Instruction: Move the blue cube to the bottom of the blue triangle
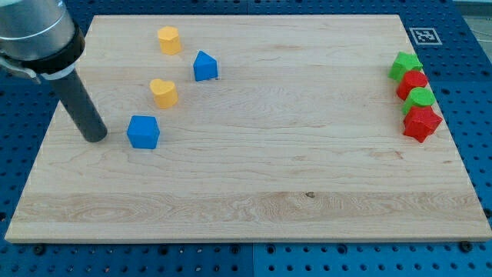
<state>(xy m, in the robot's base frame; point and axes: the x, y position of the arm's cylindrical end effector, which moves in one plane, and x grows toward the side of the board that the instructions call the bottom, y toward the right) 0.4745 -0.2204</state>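
Note:
The blue cube (144, 131) lies on the wooden board (254, 200) at the view's left. The blue triangle (204, 66) lies above it and to its right, near the view's top. My tip (95, 138) rests on the board just left of the blue cube, a small gap apart from it. The dark rod rises from the tip toward the view's top left corner.
A yellow heart-like block (164, 92) lies between the blue cube and the blue triangle. A yellow hexagonal block (169, 39) sits near the top edge. At the right edge stands a column of two green blocks (405, 65) (420, 98) and two red blocks (413, 81) (421, 123).

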